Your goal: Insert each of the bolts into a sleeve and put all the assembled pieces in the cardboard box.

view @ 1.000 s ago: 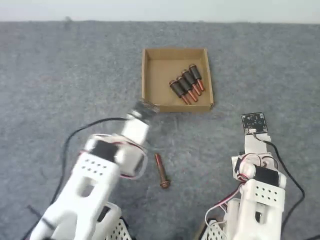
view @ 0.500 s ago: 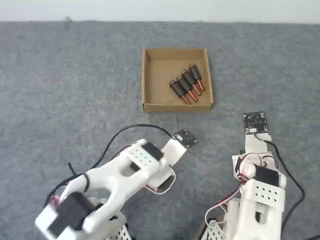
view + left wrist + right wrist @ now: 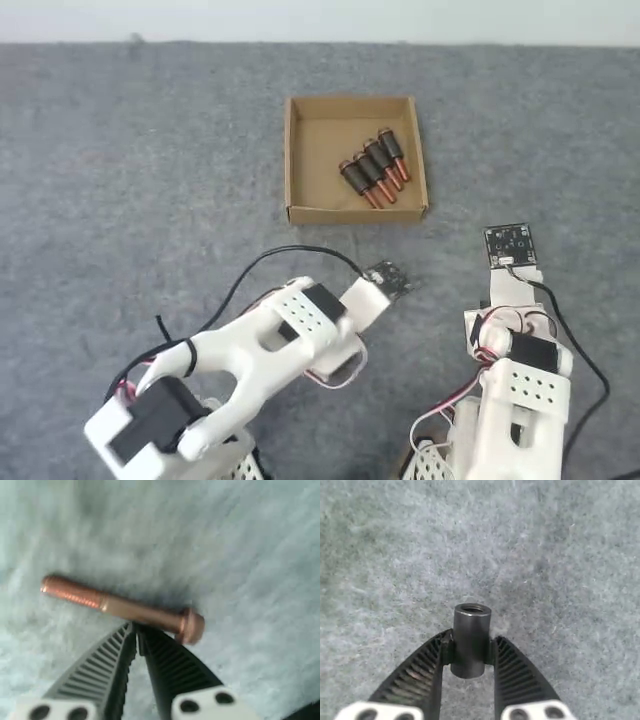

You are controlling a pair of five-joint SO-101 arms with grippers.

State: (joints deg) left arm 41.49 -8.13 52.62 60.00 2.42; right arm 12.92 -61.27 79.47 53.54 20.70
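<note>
A copper bolt (image 3: 120, 606) lies flat on the grey carpet. My left gripper (image 3: 136, 628) is shut and holds nothing, its tips right against the bolt's shank near the head. In the high view the left arm (image 3: 290, 335) stretches over the carpet's middle and covers the bolt. My right gripper (image 3: 470, 639) is shut on a black sleeve (image 3: 471, 630), held upright with its open end up, just above the carpet. The right arm (image 3: 515, 365) stands at the front right. The cardboard box (image 3: 291, 160) sits at the back centre with several assembled pieces (image 3: 375, 168) in a row inside.
Grey carpet (image 3: 140, 180) covers the whole table. A black cable (image 3: 250, 275) loops beside the left arm. Bare carpet lies between the box and both arms and to the far left.
The left arm swung from near the box's front corner toward the front middle, over the bolt, which it now hides in the high view. The right arm stayed still.
</note>
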